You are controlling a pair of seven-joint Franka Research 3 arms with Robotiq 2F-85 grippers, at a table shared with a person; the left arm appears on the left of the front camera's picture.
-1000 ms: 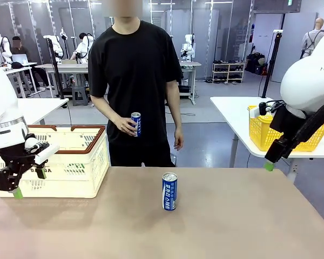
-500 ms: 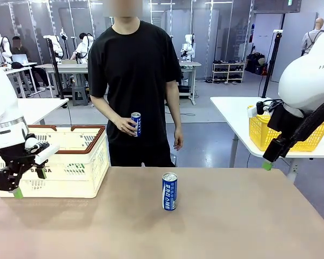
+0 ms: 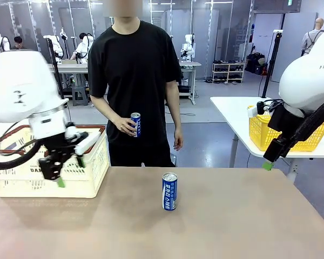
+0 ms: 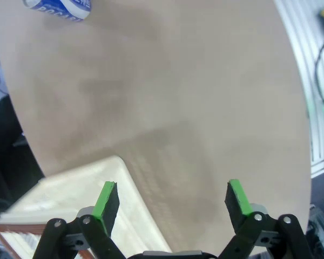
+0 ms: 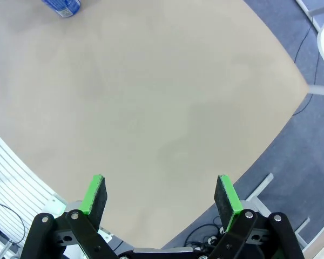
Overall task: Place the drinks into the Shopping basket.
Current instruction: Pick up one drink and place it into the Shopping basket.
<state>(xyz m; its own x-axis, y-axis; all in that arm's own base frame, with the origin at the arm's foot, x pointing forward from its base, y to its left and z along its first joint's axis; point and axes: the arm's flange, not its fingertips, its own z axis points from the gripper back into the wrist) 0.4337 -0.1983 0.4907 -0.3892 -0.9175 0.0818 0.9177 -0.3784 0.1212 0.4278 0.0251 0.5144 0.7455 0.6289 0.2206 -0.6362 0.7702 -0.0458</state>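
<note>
A slim blue-and-white drink can (image 3: 169,191) stands upright at the middle of the tan table; it also shows as the can (image 4: 59,6) and the can (image 5: 62,5) at the top edge of each wrist view. The person across the table holds a second blue can (image 3: 135,123) in one hand at waist height. The cream Shopping basket (image 3: 92,162) with a brown rim sits at the table's left; its corner, the basket (image 4: 81,189), lies just under my left fingers. My left gripper (image 3: 65,171) (image 4: 173,199) hangs open and empty before the basket's front wall. My right gripper (image 3: 270,162) (image 5: 161,197) is open and empty above the table's right edge.
A yellow mesh basket (image 3: 259,132) stands on a separate white table at the right, behind my right arm. The person (image 3: 136,81) stands close to the table's far edge. Bare tabletop (image 3: 232,216) spreads around the standing can.
My left arm has swung right and upward, carrying its gripper from the basket's left end to its front right part. The right arm, the can and the person have barely moved.
</note>
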